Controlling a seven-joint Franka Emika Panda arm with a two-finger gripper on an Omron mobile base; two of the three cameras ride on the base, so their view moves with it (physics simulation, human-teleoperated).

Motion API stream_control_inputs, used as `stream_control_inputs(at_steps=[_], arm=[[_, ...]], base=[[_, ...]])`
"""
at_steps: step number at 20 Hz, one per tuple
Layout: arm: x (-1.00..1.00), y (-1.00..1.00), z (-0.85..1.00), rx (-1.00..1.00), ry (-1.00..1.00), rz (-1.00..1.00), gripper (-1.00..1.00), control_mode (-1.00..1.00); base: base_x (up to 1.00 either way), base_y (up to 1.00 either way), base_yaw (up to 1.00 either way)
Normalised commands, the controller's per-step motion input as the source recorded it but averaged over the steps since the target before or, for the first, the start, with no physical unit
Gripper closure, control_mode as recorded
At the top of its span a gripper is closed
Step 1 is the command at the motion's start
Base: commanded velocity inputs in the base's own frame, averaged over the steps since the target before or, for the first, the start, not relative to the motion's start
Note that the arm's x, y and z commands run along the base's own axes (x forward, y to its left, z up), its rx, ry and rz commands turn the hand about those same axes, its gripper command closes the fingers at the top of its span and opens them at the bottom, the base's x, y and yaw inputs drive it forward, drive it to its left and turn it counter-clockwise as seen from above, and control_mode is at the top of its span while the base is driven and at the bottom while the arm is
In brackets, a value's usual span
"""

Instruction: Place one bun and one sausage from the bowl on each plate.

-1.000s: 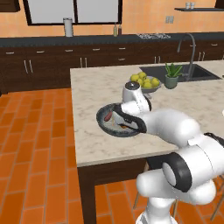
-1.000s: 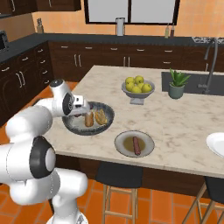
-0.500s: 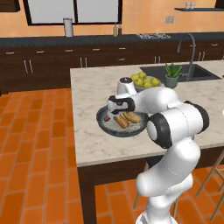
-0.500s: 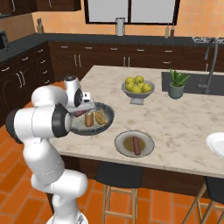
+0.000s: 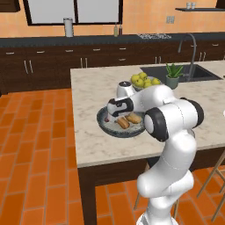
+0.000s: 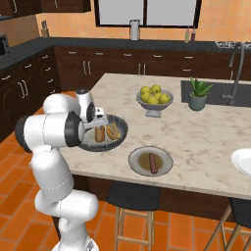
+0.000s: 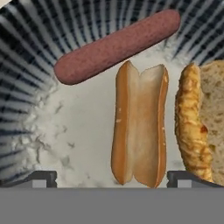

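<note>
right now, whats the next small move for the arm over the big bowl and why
Probably lower straight down and close on the bun: the end effector is open, its tips straddling the bun's near end. The beige plate already has a sausage but no bun.

Marble island (image 6: 206,137); bowl (image 6: 120,133), plate (image 6: 137,164), fruit bowl (image 6: 154,105)

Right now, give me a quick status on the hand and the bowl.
Hand open, empty, over the bowl. Split bun between the fingers, sausage beyond it, second bun alongside. Beige plate has a sausage only. Nothing in the way.
</note>
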Motion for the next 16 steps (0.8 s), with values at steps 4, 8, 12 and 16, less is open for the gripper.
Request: stream_control_inputs(at_steps=[4,8,12,16], arm=[[0.1,0.0,-0.02,-0.07,0.02,-0.14,-1.0,-1.0],[0.24,0.02,-0.34,-0.02,0.01,-0.13,-1.0,-1.0],[0.14,0.0,-0.41,0.0,0.0,-0.1,-1.0,-1.0],[0.0,-0.11,-0.02,0.0,0.0,-0.08,-1.0,-1.0]], base=[[0.0,0.0,0.0],[0.0,0.0,0.0],[0.0,0.0,0.0],[0.0,0.0,0.0]])
